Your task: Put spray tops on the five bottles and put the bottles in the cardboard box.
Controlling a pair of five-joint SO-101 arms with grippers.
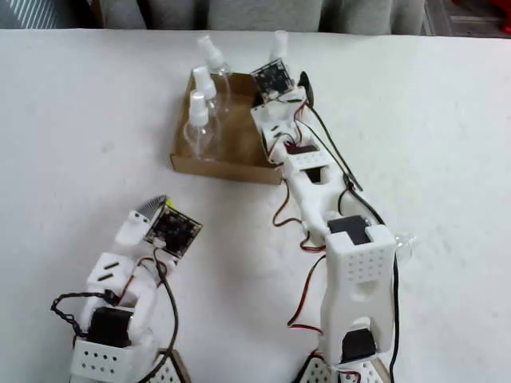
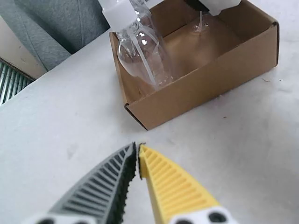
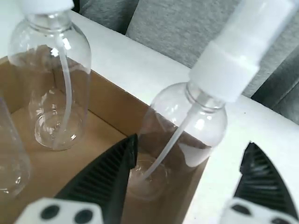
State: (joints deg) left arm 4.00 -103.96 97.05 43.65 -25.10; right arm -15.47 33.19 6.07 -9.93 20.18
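Counting four bottles (image 1: 200, 124), tops on, upright in box (image 1: 223, 169). Finding right gripper (image 3: 191, 141) wide open astride the corner bottle (image 3: 205, 116), gripping nothing; left gripper (image 2: 138, 145) closed and empty over bench (image 1: 80, 120) near box. Judging one bottle left to top and box.

No legible text, label, brand, number or sign.

The brown walls of the cardboard box (image 1: 223, 169) and the clear spray bottles (image 1: 200, 134) carry no print that can be read. Any marking on the left wrist's circuit board (image 1: 174, 230) or the right wrist's circuit board (image 1: 271, 78) is too small to tell.
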